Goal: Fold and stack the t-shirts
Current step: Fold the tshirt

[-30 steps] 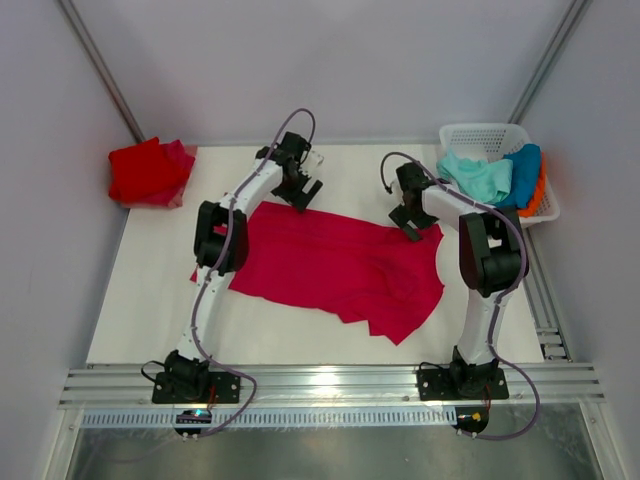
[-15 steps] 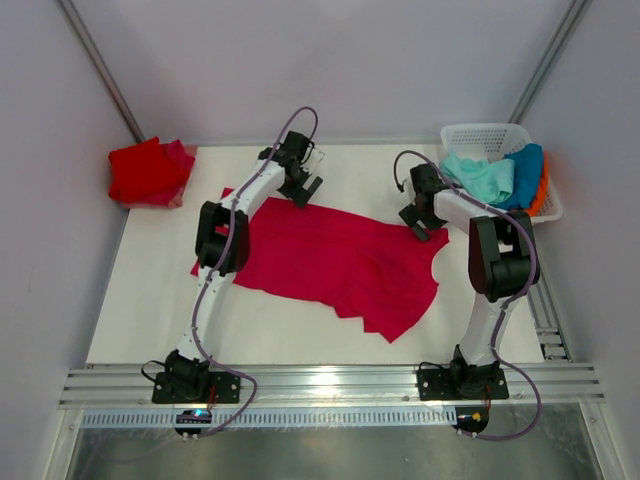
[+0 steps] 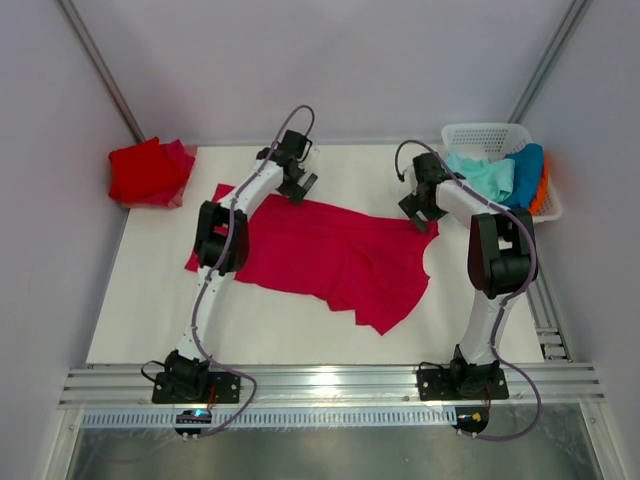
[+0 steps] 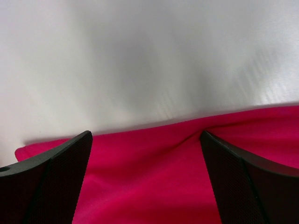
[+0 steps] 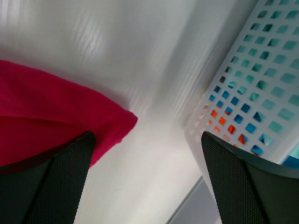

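A crimson-pink t-shirt [image 3: 320, 255] lies spread across the middle of the table. My left gripper [image 3: 299, 187] is open at the shirt's far edge, and in the left wrist view [image 4: 145, 179] the crimson cloth [image 4: 149, 172] lies between the wide-apart fingers [image 4: 46, 182]. My right gripper [image 3: 421, 214] is open at the shirt's far right corner. In the right wrist view [image 5: 147, 179] that corner [image 5: 51, 116] lies by the left finger [image 5: 46, 186], with bare table between the jaws. A folded red t-shirt pile [image 3: 148, 172] sits at the far left.
A white lattice basket [image 3: 480, 133] stands at the far right with mint-green [image 3: 480, 178], blue [image 3: 524, 168] and orange [image 3: 543, 190] tees in it. Its wall [image 5: 261, 88] is close to my right gripper. The table's metal rail [image 3: 320, 385] runs along the near edge.
Both grippers have moved toward the far side of the table. The crimson-pink shirt has shifted away and to the left with them and lies more spread out.
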Motion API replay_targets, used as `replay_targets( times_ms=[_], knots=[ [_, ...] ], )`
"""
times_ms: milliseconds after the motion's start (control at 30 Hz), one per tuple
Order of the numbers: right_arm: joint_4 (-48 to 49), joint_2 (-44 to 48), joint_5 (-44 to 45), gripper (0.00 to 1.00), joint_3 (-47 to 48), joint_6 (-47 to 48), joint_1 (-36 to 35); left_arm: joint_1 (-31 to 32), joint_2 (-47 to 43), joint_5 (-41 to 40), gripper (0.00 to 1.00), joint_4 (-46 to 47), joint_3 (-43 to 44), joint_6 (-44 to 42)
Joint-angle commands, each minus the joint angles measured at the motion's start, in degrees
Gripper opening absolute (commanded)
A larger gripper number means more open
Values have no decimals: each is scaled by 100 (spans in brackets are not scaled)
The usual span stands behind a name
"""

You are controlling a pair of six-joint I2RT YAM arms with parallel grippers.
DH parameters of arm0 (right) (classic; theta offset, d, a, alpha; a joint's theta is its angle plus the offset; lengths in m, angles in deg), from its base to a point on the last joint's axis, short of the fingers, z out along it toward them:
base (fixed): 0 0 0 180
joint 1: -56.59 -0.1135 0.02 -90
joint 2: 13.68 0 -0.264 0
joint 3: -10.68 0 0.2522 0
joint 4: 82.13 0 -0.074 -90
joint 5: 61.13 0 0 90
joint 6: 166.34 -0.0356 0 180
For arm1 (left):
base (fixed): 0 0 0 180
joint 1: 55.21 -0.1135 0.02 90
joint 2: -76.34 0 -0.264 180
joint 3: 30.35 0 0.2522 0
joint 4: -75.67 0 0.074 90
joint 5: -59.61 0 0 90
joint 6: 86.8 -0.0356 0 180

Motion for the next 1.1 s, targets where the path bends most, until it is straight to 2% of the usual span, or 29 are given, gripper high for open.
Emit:
replay_targets(
  times_ms=[0,333,500,700,833,867,933,967,1000,1033,1067],
  knots=[
    [-282,-84,144,99,916,-82,230,-329,326,-685,99,-89,19,-193],
    [-651,-224,-769,99,2016,-213,-402,-487,-420,-755,99,95,372,264],
    [-1039,-313,-1551,99,2606,-880,-473,-619,-807,-755,99,-63,495,491],
    [-925,-347,-1878,99,3272,-1110,-561,-795,-1343,351,99,-274,486,1177],
    [-1004,-497,-1922,99,3801,-760,-798,-830,-1677,1098,99,-300,285,1528],
    [-1004,-488,-2261,99,3828,-593,-868,-848,-1800,1169,97,-300,214,1590],
    [-1030,-471,-2457,95,3785,-303,-1079,-857,-1897,1492,91,-379,48,1600],
    [-1065,-471,-2745,90,3758,-110,-1132,-874,-1941,1704,85,-449,12,1530],
    [-1239,-514,-2870,86,3801,-65,-1202,-892,-1941,1828,84,-537,12,1460],
    [-1276,-541,-2897,76,3810,-99,-1229,-892,-1933,1925,83,-755,64,1433],
    [-1433,-602,-2976,52,3845,-143,-1247,-892,-1915,1926,77,-836,82,1433]
  ],
)
